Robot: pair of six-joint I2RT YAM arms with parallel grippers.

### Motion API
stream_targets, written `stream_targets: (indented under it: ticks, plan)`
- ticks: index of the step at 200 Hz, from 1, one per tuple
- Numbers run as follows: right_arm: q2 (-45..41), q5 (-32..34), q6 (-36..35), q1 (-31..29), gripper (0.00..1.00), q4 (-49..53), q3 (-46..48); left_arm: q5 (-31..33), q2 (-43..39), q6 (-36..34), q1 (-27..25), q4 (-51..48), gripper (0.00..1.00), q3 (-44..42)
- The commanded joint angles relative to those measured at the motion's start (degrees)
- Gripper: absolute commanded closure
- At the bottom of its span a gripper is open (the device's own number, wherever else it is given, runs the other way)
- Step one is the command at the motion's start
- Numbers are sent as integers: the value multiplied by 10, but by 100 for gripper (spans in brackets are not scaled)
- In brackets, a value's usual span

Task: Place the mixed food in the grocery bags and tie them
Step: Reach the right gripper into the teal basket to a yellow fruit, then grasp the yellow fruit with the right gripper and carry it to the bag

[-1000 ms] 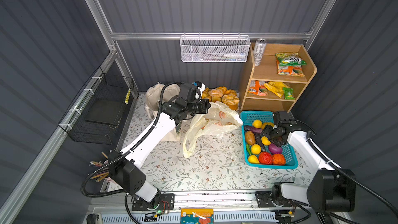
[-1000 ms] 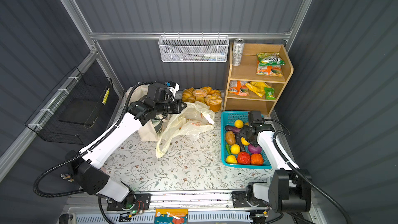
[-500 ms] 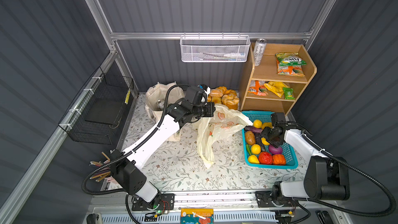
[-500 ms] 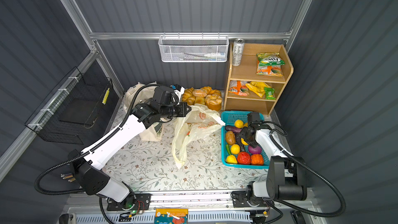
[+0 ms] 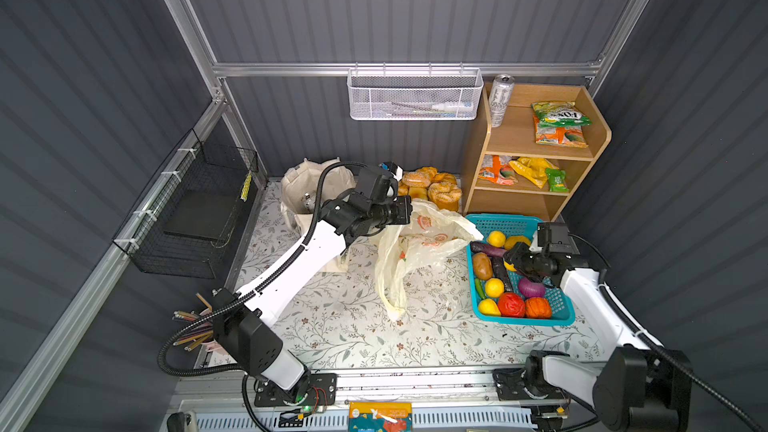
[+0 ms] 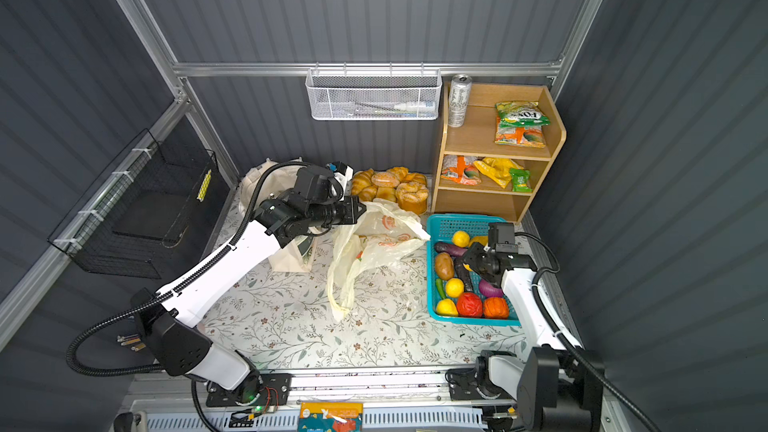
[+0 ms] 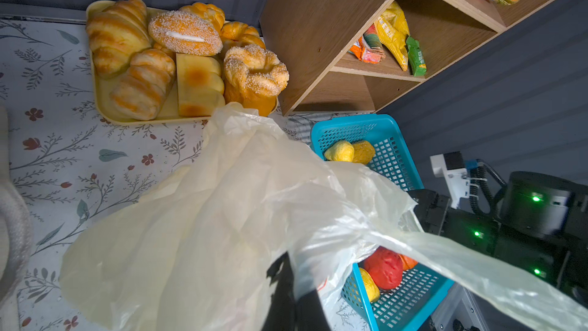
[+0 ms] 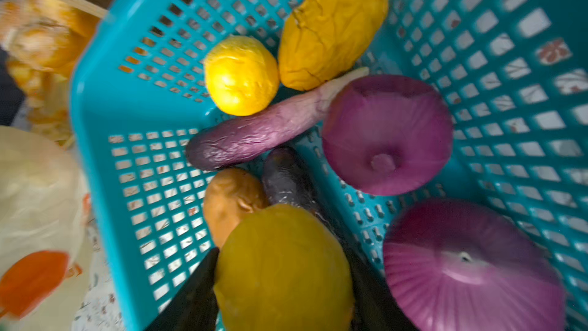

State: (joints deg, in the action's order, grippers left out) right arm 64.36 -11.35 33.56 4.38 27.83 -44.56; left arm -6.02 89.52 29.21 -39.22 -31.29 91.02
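While the left gripper (image 5: 407, 213) is clamping the upper edge of the thin translucent pale-yellow plastic handle bag with orange fruit print (image 5: 419, 245), raised just in front of the golden-brown bread pieces (image 5: 430, 189), the right gripper (image 5: 512, 263) is working inside the turquoise mesh plastic basket (image 5: 505, 224), its 2 fingers (image 8: 197, 300) pressing against opposite sides of 1 yellow toy lemon (image 8: 283, 265). The coming transfer is turning on 1 relation: in both top views the bag is lying left of the right gripper, just beyond the basket's left wall, with its long axis running from the left gripper toward the front of the table (image 5: 353, 338); whether its mouth is standing open cannot be told. The right arm is nearer the lemon. Compared with 1 second ago, the left gripper is standing barely further right, still beside the cream canvas tote (image 5: 301, 184), the bag is hanging closer to the basket, and the right gripper is staying over the same part of it.
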Motion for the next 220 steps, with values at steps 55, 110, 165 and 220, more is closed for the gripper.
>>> stream_targets:
  ticks: [55, 110, 165, 220]
  plan:
    - [-67, -588, 276, 9, 60, -523, 56, 16, 21, -3, 0, -7, 100, 13]
    - [-147, -656, 318, -70, 59, -572, 27, 15, 39, -2, 0, -12, 100, 30]
    - [-142, -652, 309, -193, 59, -581, -20, 19, 48, 3, 0, -20, 100, 41]
    - [-75, -615, 256, -296, 59, -560, -44, 16, 51, 11, -2, -22, 100, 48]
